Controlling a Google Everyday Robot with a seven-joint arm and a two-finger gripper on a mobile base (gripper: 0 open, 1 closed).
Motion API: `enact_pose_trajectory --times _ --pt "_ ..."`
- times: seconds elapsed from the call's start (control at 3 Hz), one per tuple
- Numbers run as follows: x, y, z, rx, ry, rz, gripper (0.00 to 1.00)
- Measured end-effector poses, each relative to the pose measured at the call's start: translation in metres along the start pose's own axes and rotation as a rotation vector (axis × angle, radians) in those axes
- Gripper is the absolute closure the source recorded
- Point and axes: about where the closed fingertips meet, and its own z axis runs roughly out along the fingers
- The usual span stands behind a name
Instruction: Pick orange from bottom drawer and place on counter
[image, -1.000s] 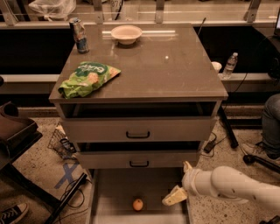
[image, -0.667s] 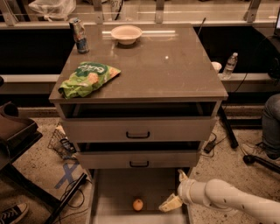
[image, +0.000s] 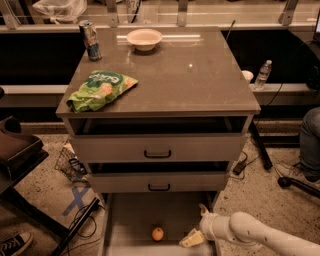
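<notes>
Down in the bottom drawer (image: 142, 212), a small, round, smooth orange (image: 157, 233), gripper (image: 192, 238) near its right, spread wide.

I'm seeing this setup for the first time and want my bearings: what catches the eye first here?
The small round orange sits alone on the pale floor of the open grey bottom drawer, with the robot's gripper low just right of it in the view, apart from it. Up on the glossy brown-grey counter, a crumpled green snack bag lies at the front left.
</notes>
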Motion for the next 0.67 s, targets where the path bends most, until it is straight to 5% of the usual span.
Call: enact_pose_trajectory --times 0.33,0.67 --pt "0.001 -0.001 0.002 0.0 -0.001 0.003 0.0" --pt "0.012 0.01 0.053 -0.078 -0.033 -0.021 0.0"
